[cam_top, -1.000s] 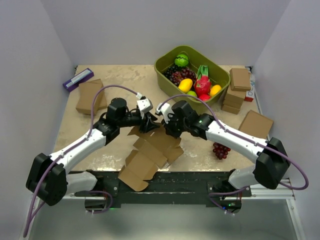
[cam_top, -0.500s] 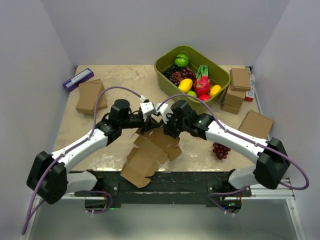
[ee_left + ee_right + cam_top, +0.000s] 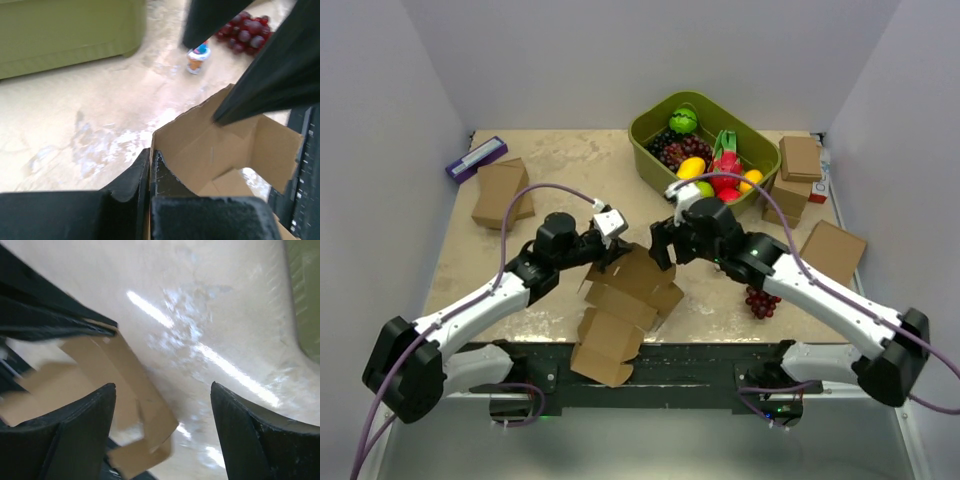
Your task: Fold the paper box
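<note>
The paper box [image 3: 623,300] is a brown die-cut piece, half-folded, slanting from mid-table down over the near edge. My left gripper [image 3: 616,244] is shut on its upper edge; in the left wrist view the left gripper [image 3: 151,156] pinches the cardboard wall of the paper box [image 3: 220,142]. My right gripper [image 3: 664,246] stands open just right of that edge, apart from it. In the right wrist view the right gripper [image 3: 162,392] is spread wide over the table, with a flap of the paper box [image 3: 127,377] near its left finger.
A green bin [image 3: 645,155] of fruit stands at the back. Stacked brown boxes [image 3: 798,160] and a flat brown box [image 3: 831,248] lie on the right, a bunch of grapes [image 3: 760,300] nearer. Another brown box [image 3: 500,192] and a purple item [image 3: 475,158] sit back left.
My right gripper has opened, let go of the paper box and drawn back to the right. My left gripper has shut on the box's upper edge, and the box has shifted toward the near edge.
</note>
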Motion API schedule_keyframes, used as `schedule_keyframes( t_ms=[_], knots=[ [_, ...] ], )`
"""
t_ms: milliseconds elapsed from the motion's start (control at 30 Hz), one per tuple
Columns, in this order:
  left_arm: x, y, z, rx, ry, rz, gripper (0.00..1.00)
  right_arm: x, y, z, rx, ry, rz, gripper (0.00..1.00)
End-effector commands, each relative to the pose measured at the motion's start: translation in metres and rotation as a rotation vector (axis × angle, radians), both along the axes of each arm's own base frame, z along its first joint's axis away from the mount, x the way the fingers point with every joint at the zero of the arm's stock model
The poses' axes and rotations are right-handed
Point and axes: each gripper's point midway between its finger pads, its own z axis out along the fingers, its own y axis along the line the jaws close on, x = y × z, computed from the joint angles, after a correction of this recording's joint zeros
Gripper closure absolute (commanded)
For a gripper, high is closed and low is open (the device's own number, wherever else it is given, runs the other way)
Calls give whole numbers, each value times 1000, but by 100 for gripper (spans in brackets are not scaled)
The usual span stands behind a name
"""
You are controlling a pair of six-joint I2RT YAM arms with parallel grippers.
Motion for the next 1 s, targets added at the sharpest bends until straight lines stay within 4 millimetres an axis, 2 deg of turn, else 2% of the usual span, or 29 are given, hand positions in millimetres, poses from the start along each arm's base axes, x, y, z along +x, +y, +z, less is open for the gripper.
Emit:
schedule_keyframes(
  t_ms=[0, 33, 67, 100, 133, 167, 233, 267, 433, 500, 600, 700, 767, 967],
  knots=[
    [22, 11, 32, -85, -122, 151, 100, -7, -4, 62, 435, 96, -316, 20],
    [24, 15, 31, -90, -124, 179, 100, -17, 5, 96, 621, 85, -263, 20],
    [25, 17, 35, -104, -135, 195, 100, -24, 12, 106, 763, 153, -271, 20],
    [26, 17, 42, -131, -148, 208, 100, -30, 15, 84, 820, 217, -281, 20],
    [29, 21, 41, -134, -151, 236, 100, -29, 21, 108, 976, 211, -251, 21],
    [29, 22, 46, -147, -168, 245, 100, -33, 25, 109, 1077, 303, -274, 21],
    [31, 26, 48, -175, -166, 282, 100, -31, 31, 101, 1153, 379, -296, 22],
    [32, 27, 49, -176, -172, 290, 100, -27, 37, 89, 1131, 406, -316, 22],
    [38, 27, 50, -173, -194, 307, 100, -22, 62, 101, 1166, 484, -305, 22],
    [41, 27, 50, -177, -197, 313, 100, -18, 67, 93, 1167, 517, -339, 21],
    [45, 30, 49, -174, -198, 337, 100, -7, 64, 75, 1200, 565, -451, 21],
    [45, 32, 50, -181, -201, 354, 100, 2, 63, 70, 1255, 600, -516, 21],
    [44, 33, 52, -191, -208, 354, 100, 15, 62, 61, 1250, 585, -593, 21],
    [41, 33, 58, -210, -222, 342, 100, 38, 51, 24, 1285, 583, -797, 23]
  ],
)
